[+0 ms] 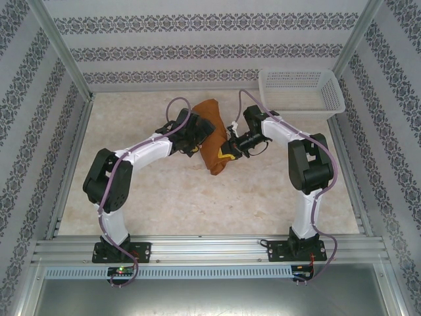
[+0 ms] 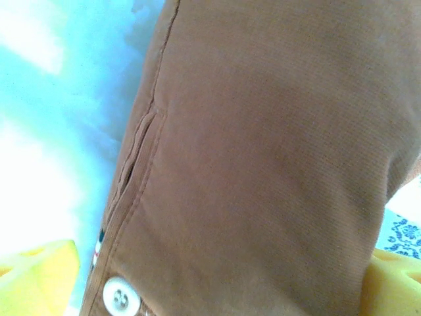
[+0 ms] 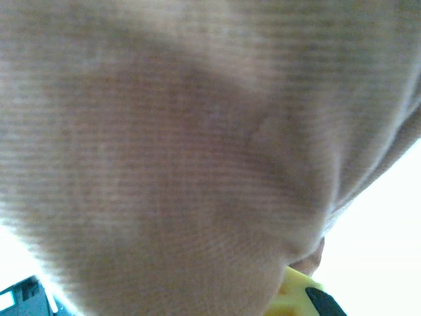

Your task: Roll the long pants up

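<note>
The long pants (image 1: 212, 131) lie as a rust-brown bundle at mid-table, between both arms. My left gripper (image 1: 195, 140) is at the bundle's left side and open wide. In the left wrist view its yellow pads (image 2: 36, 280) show at both lower corners, with the pants (image 2: 263, 164) and a white button (image 2: 120, 297) between them. My right gripper (image 1: 231, 149) is at the bundle's lower right edge. The right wrist view has blurred brown fabric (image 3: 184, 164) draped close over it. The cloth gathers at one yellow fingertip (image 3: 295, 293), and the jaws are shut on it.
A white mesh basket (image 1: 300, 110) stands at the back right corner. The pale marbled table (image 1: 197, 197) is bare in front of the bundle. Patterned walls and metal rails close in the sides and back.
</note>
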